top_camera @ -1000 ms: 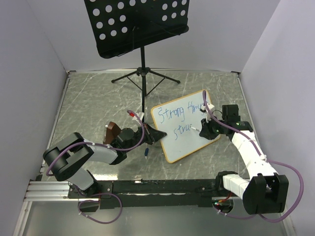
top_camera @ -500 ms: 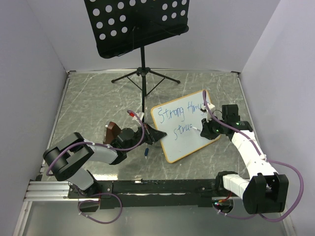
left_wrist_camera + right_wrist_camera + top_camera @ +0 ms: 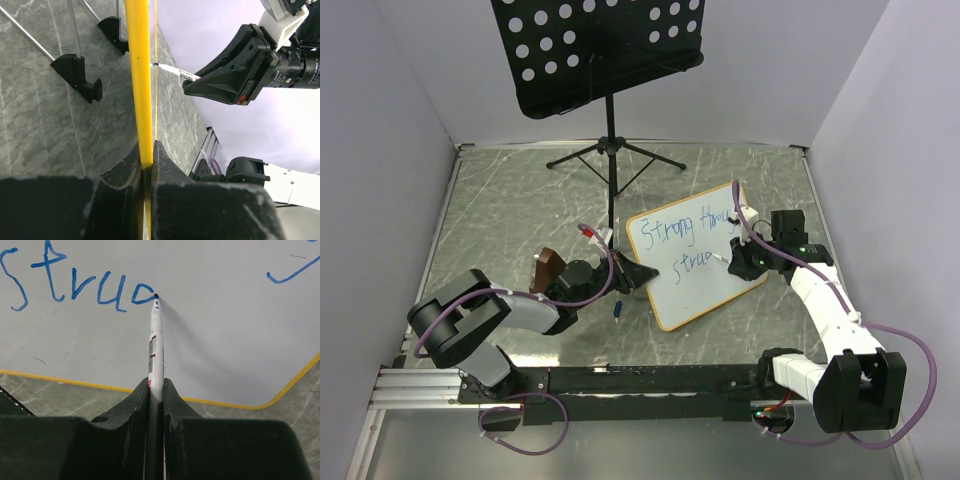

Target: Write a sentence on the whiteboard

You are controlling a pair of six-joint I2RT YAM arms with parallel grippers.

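left gripper (image 3: 146,162) clamped on whiteboard (image 3: 700,295) edge | right gripper (image 3: 156,385) clamped on marker (image 3: 155,342) | blank board right of tip

Jaws of the left gripper (image 3: 147,152) clamped the yellow edge of the whiteboard (image 3: 138,75), right gripper (image 3: 200,81) held a marker (image 3: 174,71) against it

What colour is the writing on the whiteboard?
The writing is blue, clearest in the right wrist view.
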